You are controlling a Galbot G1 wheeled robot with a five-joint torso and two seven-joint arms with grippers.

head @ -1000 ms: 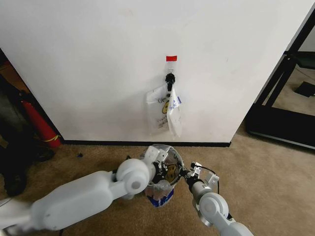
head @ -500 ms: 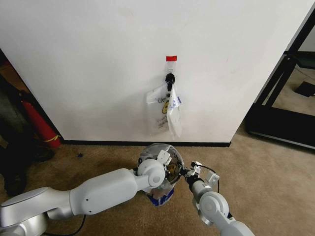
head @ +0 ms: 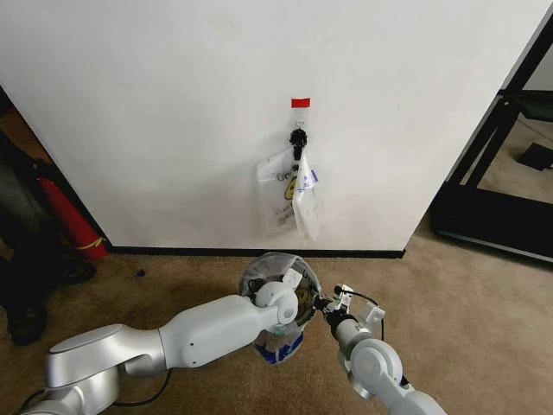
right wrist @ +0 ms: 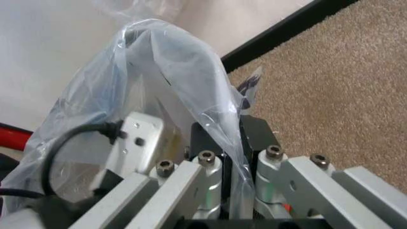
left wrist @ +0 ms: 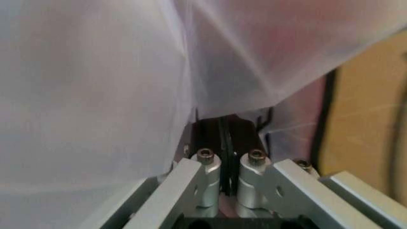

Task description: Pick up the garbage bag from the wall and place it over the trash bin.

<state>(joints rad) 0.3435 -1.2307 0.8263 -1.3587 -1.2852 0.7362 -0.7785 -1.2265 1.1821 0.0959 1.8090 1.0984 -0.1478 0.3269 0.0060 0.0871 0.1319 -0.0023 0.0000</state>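
Stretching the garbage bag over the trash bin is the step in hand, and doing it well depends on the right arm keeping its pinch while the left works in step with it at the wire rim. In the head view the bag sits low in front of the robot on the carpet, draped around the bin just short of the wall, where more bags of the same kind hang from the hook under the red tape. The left gripper reaches in from the left with its fingers pressed together; white film crowds its camera, and whether it is clamped on a fold of the bag is hard to make out. The right gripper meets the bag from the other side, and its wrist view shows the fingers closed on a clear strip of plastic running between them. To finish cleanly, the two grippers should move apart evenly and level, then ease down together so the hem slips outside the rim all the way round. Thin film like this tears or slides free under a jerk, so slow, balanced tension matters, as does keeping loose folds from snagging on the mesh or bunching inside the opening.
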